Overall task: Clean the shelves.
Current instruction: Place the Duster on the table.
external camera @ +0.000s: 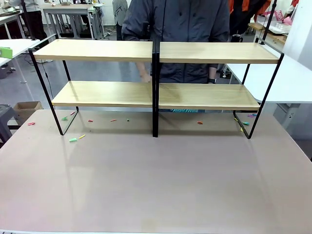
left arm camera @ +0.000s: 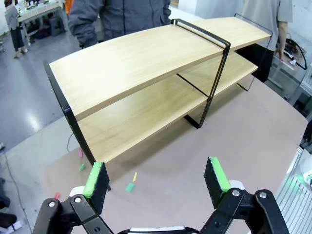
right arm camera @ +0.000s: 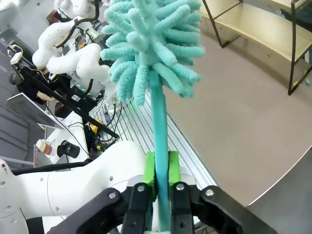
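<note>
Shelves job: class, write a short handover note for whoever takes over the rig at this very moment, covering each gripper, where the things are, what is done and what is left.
Left gripper: open, holding nothing, above the tabletop and facing the shelves.
Right gripper: shut on the handle of the teal duster, its fluffy head pointing up, away from the rack.
Shelves: standing at the table's far side, both wooden boards bare; a person stands behind them.
Done: the duster is in hand.
Left: bring the duster to the boards and wipe both tiers. Small coloured scraps lie on the tabletop under and in front of the rack.
</note>
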You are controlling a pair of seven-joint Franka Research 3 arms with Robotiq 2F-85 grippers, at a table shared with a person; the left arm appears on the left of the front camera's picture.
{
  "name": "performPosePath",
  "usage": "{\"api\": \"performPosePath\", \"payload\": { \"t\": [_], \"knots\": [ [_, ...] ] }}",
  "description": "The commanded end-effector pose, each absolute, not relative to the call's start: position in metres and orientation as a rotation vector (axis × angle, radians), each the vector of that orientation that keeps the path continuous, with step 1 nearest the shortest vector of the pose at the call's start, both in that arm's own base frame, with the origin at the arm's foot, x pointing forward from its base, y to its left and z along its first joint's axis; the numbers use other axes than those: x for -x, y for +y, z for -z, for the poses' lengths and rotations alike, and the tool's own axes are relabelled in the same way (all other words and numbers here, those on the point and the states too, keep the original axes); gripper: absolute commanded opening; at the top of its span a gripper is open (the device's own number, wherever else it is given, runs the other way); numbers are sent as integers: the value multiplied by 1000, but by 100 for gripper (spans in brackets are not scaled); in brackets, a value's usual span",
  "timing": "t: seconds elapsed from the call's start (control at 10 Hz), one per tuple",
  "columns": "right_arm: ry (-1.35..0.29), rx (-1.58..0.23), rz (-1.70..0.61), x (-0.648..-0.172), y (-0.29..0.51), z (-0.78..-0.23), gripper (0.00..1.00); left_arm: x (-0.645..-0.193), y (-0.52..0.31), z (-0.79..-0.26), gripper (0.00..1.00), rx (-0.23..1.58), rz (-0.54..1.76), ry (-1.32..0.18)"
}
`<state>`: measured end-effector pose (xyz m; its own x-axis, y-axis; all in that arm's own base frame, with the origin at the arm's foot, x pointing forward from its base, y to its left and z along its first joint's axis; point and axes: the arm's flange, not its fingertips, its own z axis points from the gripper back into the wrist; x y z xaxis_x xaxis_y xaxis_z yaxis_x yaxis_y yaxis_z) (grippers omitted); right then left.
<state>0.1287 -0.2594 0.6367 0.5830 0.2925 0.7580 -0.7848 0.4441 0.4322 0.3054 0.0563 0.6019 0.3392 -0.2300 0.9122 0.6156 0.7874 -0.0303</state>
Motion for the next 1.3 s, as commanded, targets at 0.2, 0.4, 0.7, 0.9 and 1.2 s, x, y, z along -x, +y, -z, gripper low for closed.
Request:
{"api": "performPosePath", "payload": {
  "t": [0.2, 0.4, 0.7, 0.9, 1.2],
  "knots": [
    [-656, -868, -730, -129, -259, -636, 12, -306, 56, -601, 100, 405, 574, -1093],
    [-382, -879, -1163, -163, -188, -624, 12, -306, 48, -587, 100, 518, 611, -935],
    [22, -783, -1235, -198, -82, -521, 12, -313, 30, -470, 100, 825, 502, -444],
    [159, -786, -1147, -233, -22, -439, 12, -317, -19, -417, 100, 1109, 463, -384],
    [116, -749, -960, -280, -7, -380, 12, -323, -72, -375, 100, 1207, 363, -440]
  ]
}}
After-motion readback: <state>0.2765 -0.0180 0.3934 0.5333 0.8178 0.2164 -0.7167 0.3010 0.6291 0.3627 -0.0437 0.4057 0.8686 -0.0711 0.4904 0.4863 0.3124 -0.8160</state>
